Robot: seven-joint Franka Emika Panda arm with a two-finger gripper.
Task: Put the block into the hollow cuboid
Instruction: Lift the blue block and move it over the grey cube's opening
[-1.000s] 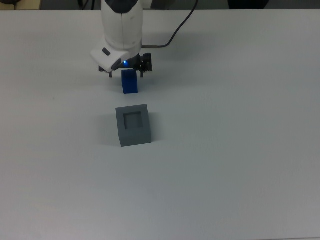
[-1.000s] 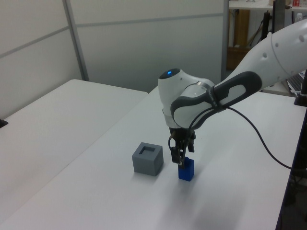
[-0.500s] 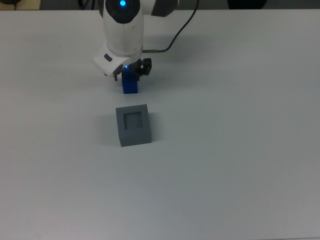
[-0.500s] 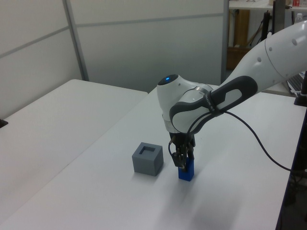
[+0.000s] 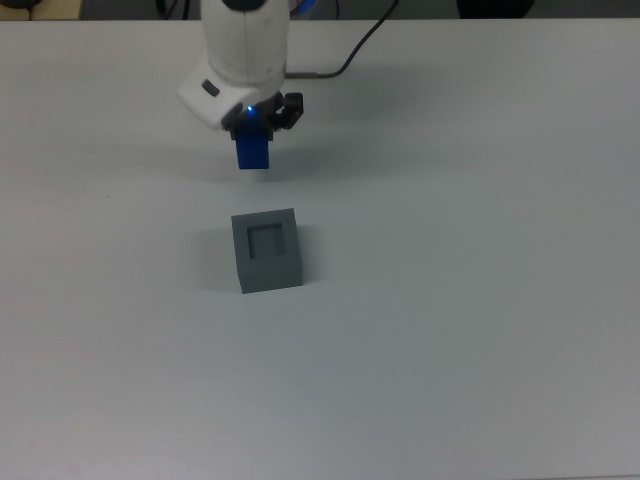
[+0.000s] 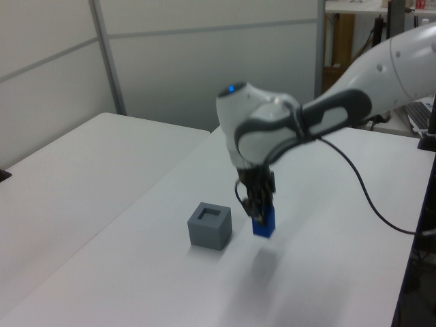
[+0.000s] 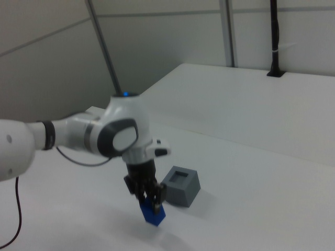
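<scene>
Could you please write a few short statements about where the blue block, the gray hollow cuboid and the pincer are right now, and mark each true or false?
1. The pincer is shut on the blue block. True.
2. The blue block rests on the table. False: in the left view it hangs clear of the surface, with its shadow below it.
3. The recess of the gray hollow cuboid is empty. True.
4. The blue block is directly above the hollow cuboid. False: in the top view it sits above the cuboid in the picture, with bare table between them.
5. The hollow cuboid lies tipped on its side. False: it stands with its recess facing up.
</scene>
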